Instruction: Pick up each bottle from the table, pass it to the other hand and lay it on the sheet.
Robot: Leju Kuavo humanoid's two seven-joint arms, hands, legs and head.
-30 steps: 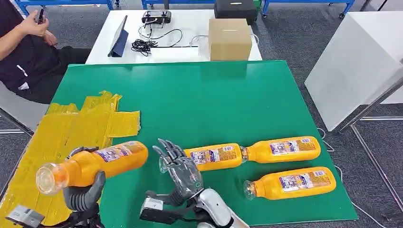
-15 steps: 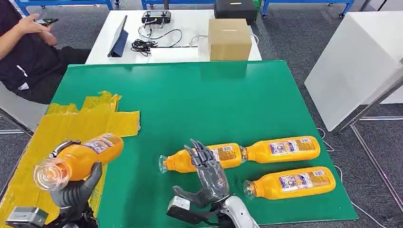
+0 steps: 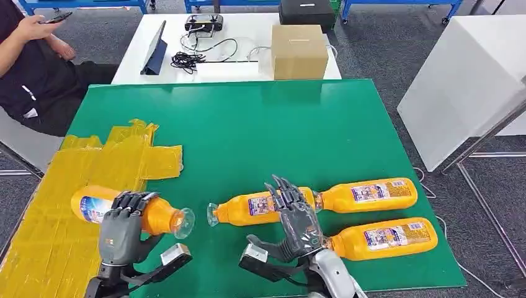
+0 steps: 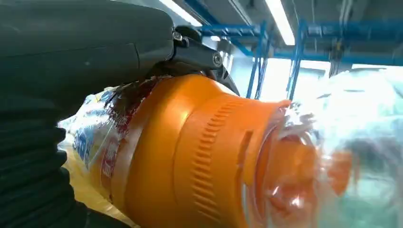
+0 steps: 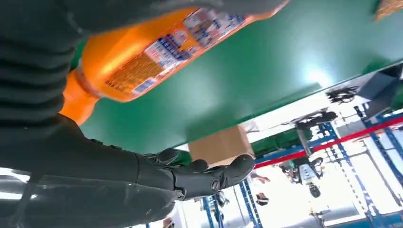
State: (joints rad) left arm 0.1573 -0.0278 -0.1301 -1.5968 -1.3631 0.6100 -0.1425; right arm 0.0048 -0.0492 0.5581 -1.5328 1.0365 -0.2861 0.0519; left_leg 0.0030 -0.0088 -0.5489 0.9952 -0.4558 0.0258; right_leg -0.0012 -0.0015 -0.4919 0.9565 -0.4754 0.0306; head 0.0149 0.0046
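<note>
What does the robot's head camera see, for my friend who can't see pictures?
The robot's left hand holds an orange bottle sideways over the yellow sheet. Its right hand hovers open above three more orange bottles lying on the green table.

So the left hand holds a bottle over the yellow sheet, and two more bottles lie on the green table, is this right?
Not quite: three bottles lie on the green table, as the head view shows. The left hand does hold a bottle over the yellow sheet.
</note>
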